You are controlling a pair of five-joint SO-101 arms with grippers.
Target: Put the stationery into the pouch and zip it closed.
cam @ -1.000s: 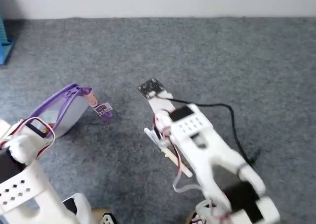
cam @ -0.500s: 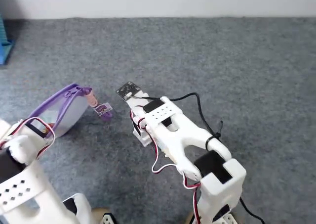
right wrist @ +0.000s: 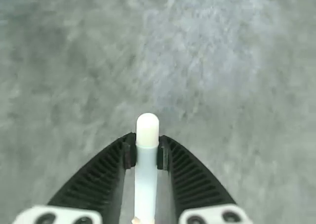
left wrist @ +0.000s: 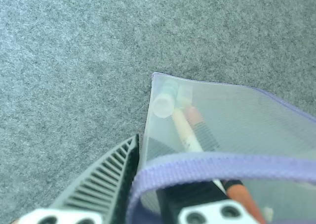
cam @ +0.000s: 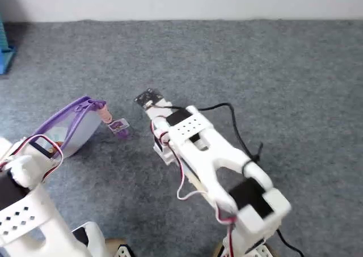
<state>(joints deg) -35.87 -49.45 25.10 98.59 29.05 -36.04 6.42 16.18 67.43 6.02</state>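
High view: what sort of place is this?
Likely an indoor lab or hobby workbench: a grey carpet-like covering over the table, a plain white wall behind, and a purple-edged pouch of stationery.

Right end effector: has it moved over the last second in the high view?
Yes. The right end effector, shut on a white pen, shifted left, closer to the purple pouch.

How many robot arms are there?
2. The left arm is at the near left, gripping the rim of the pouch. The right arm is in the middle, holding a white pen. None seems hidden.
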